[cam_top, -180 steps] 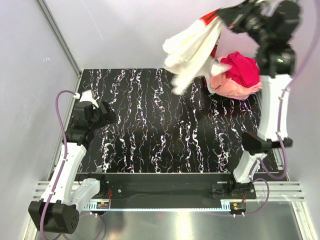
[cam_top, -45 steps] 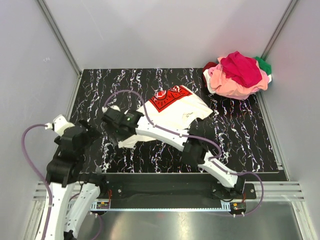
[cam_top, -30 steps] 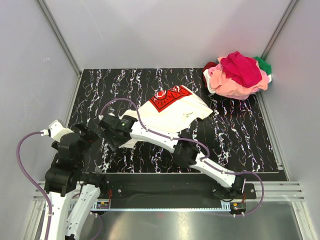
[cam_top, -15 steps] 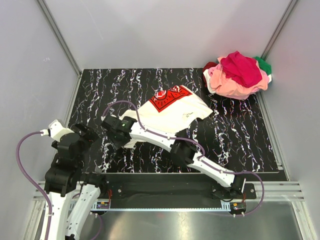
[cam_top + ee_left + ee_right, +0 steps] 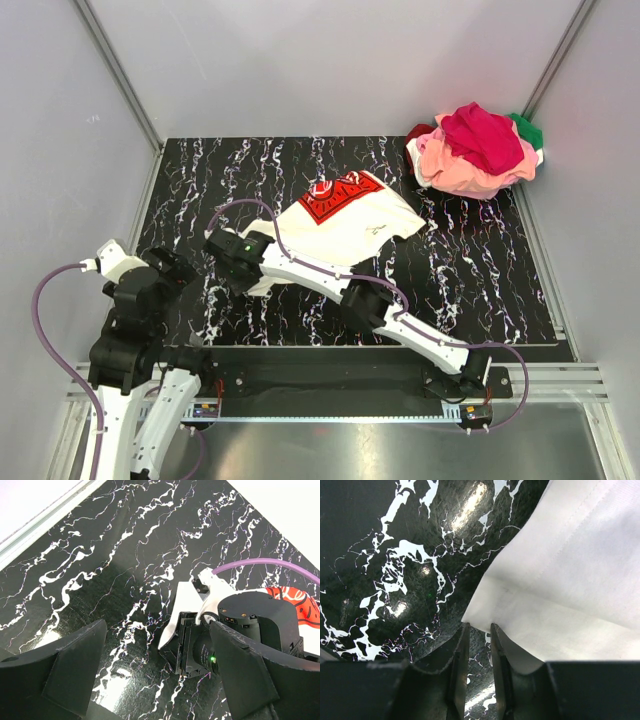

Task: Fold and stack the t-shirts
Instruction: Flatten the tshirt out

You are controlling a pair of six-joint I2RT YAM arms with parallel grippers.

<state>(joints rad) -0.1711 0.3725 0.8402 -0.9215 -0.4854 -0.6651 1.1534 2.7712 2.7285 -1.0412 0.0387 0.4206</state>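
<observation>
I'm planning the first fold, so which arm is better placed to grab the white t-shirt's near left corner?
Right. The right end effector is at that corner of the white t-shirt, fingers at the hem. The left end effector hangs open over the table, apart from the cloth.

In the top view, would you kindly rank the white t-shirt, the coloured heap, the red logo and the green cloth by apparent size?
1-2. white t-shirt and coloured heap: too alike to rank; the right arm covers part of the shirt.
3. red logo.
4. green cloth.
</observation>
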